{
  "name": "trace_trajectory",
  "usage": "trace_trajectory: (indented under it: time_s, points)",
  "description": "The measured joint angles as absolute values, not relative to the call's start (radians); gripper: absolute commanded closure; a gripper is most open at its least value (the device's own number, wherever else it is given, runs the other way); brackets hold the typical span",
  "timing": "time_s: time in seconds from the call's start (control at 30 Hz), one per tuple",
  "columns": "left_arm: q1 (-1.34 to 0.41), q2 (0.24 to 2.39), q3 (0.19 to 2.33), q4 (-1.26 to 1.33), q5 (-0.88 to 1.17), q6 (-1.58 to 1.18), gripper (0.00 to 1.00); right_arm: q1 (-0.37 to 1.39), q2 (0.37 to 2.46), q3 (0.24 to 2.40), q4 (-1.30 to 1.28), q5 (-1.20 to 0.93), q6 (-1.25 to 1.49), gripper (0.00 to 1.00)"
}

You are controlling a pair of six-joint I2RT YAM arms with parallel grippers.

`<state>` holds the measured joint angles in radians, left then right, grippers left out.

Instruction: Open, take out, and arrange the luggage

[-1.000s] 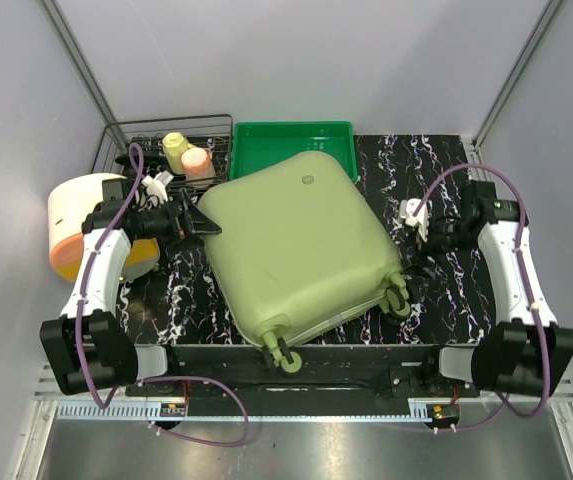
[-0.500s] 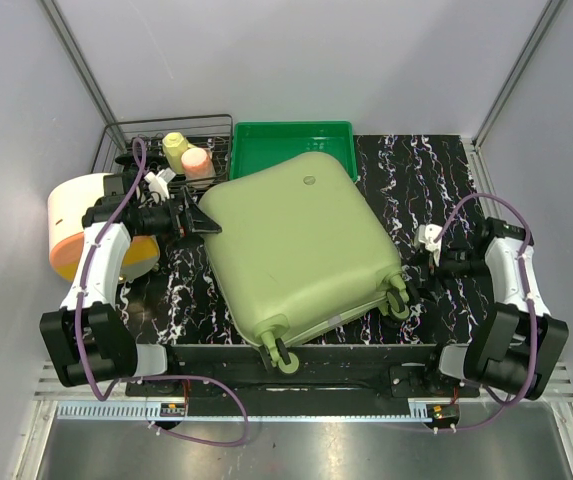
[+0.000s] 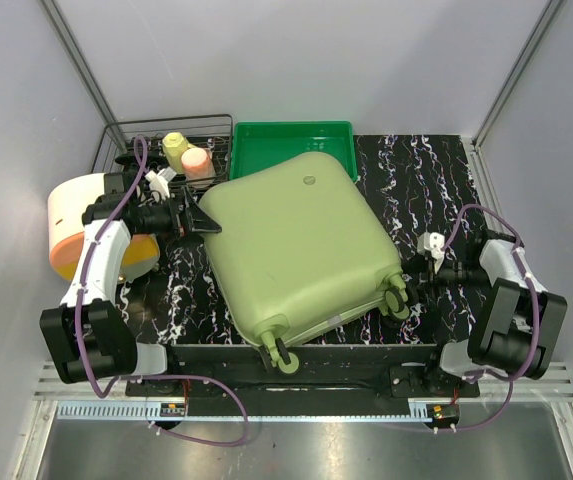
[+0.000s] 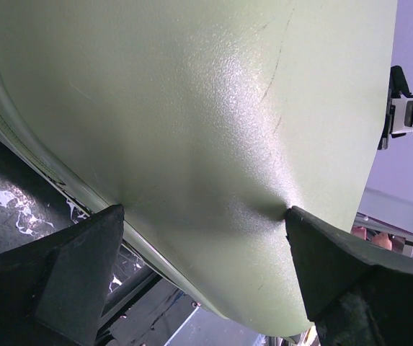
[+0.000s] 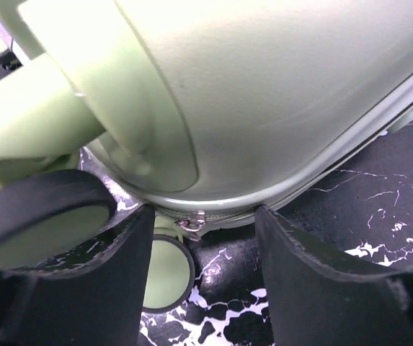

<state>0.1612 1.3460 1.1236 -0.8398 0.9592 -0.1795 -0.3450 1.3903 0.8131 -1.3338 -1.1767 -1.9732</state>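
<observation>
The luggage is a pale olive-green hard-shell suitcase lying flat and closed on the black marbled table, wheels toward the near edge. My left gripper is at its left corner; in the left wrist view the gripper is open wide, with the shell between the fingers and one fingertip touching it. My right gripper is low by the right wheels. In the right wrist view it is open, with the silver zip pull on the zip rim between its fingers.
A bright green tray sits behind the suitcase. A wire basket at the back left holds a yellow cup and a pink cup. A white and orange round container stands left of the left arm. A wheel lies just under the zip pull.
My right arm has drawn back toward the near edge and dropped its gripper to the suitcase's right wheel corner. My left gripper and the suitcase have not moved.
</observation>
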Motion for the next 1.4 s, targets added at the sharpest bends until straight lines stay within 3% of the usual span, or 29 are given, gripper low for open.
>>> trace_trajectory:
  time_s: [0.2,0.4,0.5,0.63,0.87,0.9,0.93,0.97,1.0,1.1,1.2,1.4]
  points:
    - [0.162,1.359,1.134,-0.846,0.960,-0.178,0.04,-0.367,1.449,0.816,-1.355,-1.214,-1.981,0.77]
    - [0.165,1.372,1.152,-0.860,0.955,-0.162,0.05,-0.361,1.457,0.835,-1.372,-1.187,-1.911,0.76]
    - [0.165,1.385,1.166,-0.878,0.954,-0.151,0.06,-0.350,1.457,0.863,-1.375,-1.158,-1.849,0.82]
    - [0.165,1.404,1.181,-0.895,0.957,-0.145,0.07,-0.340,1.456,0.898,-1.357,-1.111,-1.754,1.00]
    - [0.168,1.436,1.207,-0.923,0.965,-0.141,0.07,-0.339,1.478,0.947,-1.344,-1.119,-1.728,1.00]
    - [0.168,1.438,1.210,-0.926,0.965,-0.139,0.07,-0.339,1.486,0.955,-1.327,-1.124,-1.718,0.99]
    - [0.168,1.439,1.210,-0.926,0.965,-0.139,0.07,-0.339,1.492,0.962,-1.315,-1.131,-1.705,0.90]
    - [0.168,1.440,1.210,-0.927,0.965,-0.138,0.07,-0.339,1.498,0.969,-1.301,-1.134,-1.695,0.78]
    - [0.168,1.440,1.211,-0.928,0.965,-0.137,0.07,-0.339,1.506,0.981,-1.298,-1.134,-1.693,0.52]
    - [0.168,1.440,1.211,-0.929,0.965,-0.132,0.07,-0.349,1.537,1.021,-1.314,-1.111,-1.772,0.32]
    - [0.169,1.440,1.211,-0.930,0.966,-0.130,0.07,-0.375,1.570,1.026,-1.320,-1.073,-1.865,0.23]
    - [0.169,1.440,1.211,-0.930,0.967,-0.127,0.07,-0.374,1.582,1.021,-1.330,-1.027,-1.946,0.19]
